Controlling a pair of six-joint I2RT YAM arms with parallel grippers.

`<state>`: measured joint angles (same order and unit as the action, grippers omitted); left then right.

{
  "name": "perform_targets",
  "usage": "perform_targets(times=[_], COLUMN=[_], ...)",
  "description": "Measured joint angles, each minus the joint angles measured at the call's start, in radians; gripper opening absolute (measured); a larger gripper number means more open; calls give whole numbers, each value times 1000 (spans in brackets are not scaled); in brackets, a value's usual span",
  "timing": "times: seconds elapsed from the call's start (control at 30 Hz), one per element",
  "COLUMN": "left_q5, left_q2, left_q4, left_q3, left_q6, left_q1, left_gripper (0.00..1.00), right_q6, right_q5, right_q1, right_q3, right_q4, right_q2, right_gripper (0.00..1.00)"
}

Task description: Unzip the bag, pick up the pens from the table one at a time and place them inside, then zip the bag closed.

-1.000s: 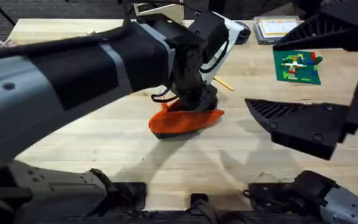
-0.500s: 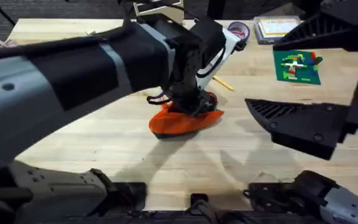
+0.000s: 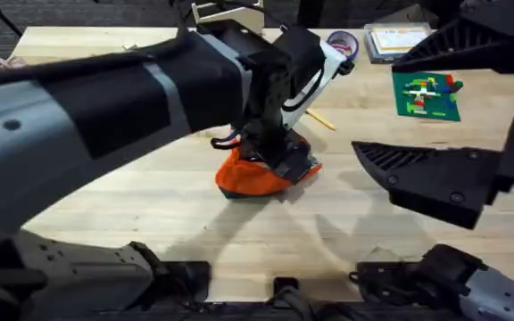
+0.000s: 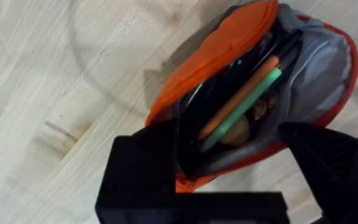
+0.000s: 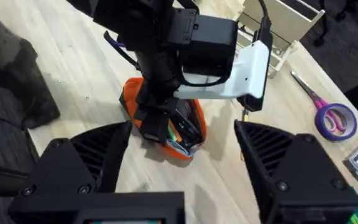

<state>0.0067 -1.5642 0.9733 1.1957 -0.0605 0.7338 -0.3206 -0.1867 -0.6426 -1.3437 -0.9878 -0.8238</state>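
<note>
Left tool [image 4: 229, 180] astride open bag [image 4: 241, 50], sticks [image 4: 244, 99] inside.

bench [image 4: 36, 68]: pale wood, planked, visible grain, satin smooth | bag [image 4: 229, 50]: soft orange cloth, matt outside; grey lining faintly sheened, dark glossy inner panel | left gripper [image 4: 235, 186]: black plastic, matt | right gripper [image 5: 179, 168]: black plastic, ribbed matt inner faces | scissors [image 5: 334, 118]: purple plastic handles, smooth, slightly glossy

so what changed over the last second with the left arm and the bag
The left tool opened wide over the bag. The arm's shift uncovered the scissors. The yellow pen, the right tool and the table stayed put.
</note>
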Motion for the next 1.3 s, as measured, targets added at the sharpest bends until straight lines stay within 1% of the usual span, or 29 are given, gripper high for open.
perform_targets(times=[0.83, 0.93, 1.17, 1.3], left_q5=[-5, -10, -28, -30], left_q2=[8, 49, 189, 247], left_q4=[0, -5, -16, -16], left_q3=[0, 0, 0, 0], left_q6=[0, 0, -14, -16], left_q1=[1, 1, -1, -22], left_gripper=[992, 992, 994, 993], right_q6=[0, 0, 1, 3], right_q5=[0, 0, 0, 12], right_q1=[0, 0, 0, 0], right_q3=[0, 0, 0, 0], right_q4=[0, 0, 1, 7], right_q2=[0, 0, 0, 0], right_gripper=[997, 997, 997, 997])
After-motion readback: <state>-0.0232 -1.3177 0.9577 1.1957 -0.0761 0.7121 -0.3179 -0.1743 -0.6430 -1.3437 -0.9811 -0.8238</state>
